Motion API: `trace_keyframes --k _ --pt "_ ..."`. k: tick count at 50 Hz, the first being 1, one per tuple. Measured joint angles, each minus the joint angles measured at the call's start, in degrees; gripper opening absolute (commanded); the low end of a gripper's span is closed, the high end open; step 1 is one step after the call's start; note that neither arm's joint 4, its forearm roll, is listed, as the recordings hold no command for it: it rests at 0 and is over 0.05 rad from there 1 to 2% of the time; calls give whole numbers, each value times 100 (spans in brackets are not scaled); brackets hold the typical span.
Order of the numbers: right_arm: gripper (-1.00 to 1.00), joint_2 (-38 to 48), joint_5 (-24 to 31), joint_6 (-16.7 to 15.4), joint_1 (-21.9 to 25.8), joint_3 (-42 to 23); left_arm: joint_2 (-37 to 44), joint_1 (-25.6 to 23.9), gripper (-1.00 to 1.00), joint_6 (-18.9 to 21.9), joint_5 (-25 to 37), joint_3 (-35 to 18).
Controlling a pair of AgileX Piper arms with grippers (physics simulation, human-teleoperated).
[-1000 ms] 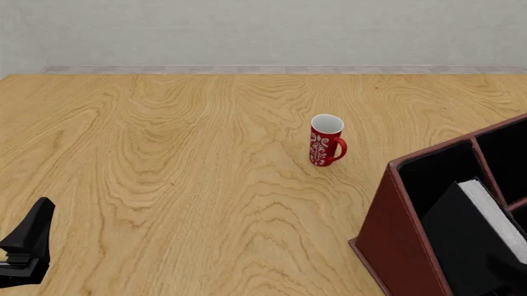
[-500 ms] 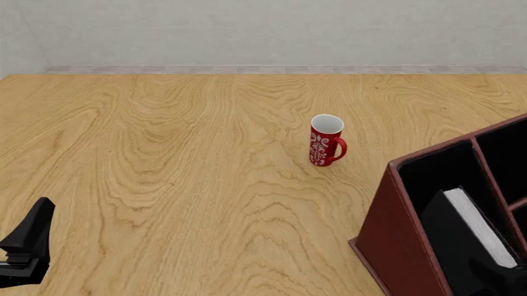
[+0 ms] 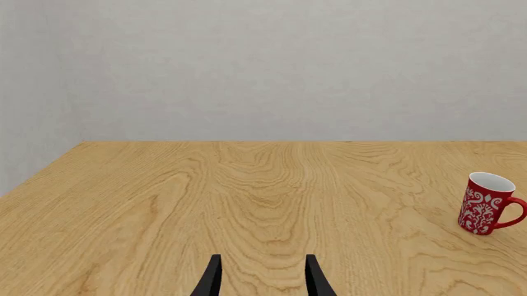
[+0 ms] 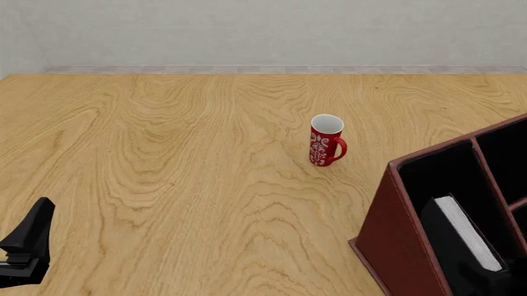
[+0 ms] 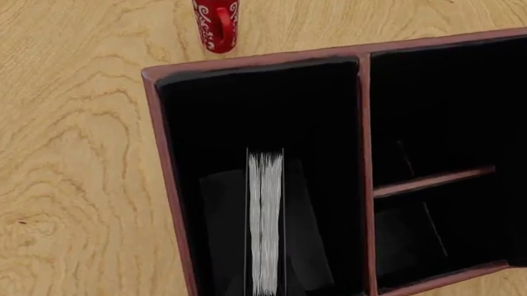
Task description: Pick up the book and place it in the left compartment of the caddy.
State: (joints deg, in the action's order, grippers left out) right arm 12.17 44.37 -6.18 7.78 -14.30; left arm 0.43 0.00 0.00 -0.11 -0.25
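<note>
The black book (image 4: 466, 237), grey-white page edge (image 5: 265, 216) up, stands on edge low inside the caddy's (image 4: 402, 242) left compartment (image 4: 435, 177). My right gripper (image 5: 265, 287) is above it, shut on the book. Its black fingers are hard to tell from the black covers and lining. In the right wrist view the book sits in the wide section (image 5: 255, 111), left of the thin divider (image 5: 364, 160). My left gripper (image 3: 263, 282) hangs open and empty over the table's near left (image 4: 29, 243), far from the caddy.
A red mug (image 4: 326, 140) with a white pattern stands upright just beyond the caddy's far left corner, also seen at the wrist views' edges (image 3: 487, 203) (image 5: 216, 21). Two narrower caddy sections (image 5: 436, 123) lie past the divider. A grey wall backs the table.
The book has sunk steadily deeper into the left compartment with my right gripper on it. The left arm and the mug have not moved.
</note>
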Motion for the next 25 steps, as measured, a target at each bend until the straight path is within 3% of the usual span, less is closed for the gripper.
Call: trace_keyframes --k 25 --pt "-100 151 -349 -40 -75 234 0 0 100 0 0 0"
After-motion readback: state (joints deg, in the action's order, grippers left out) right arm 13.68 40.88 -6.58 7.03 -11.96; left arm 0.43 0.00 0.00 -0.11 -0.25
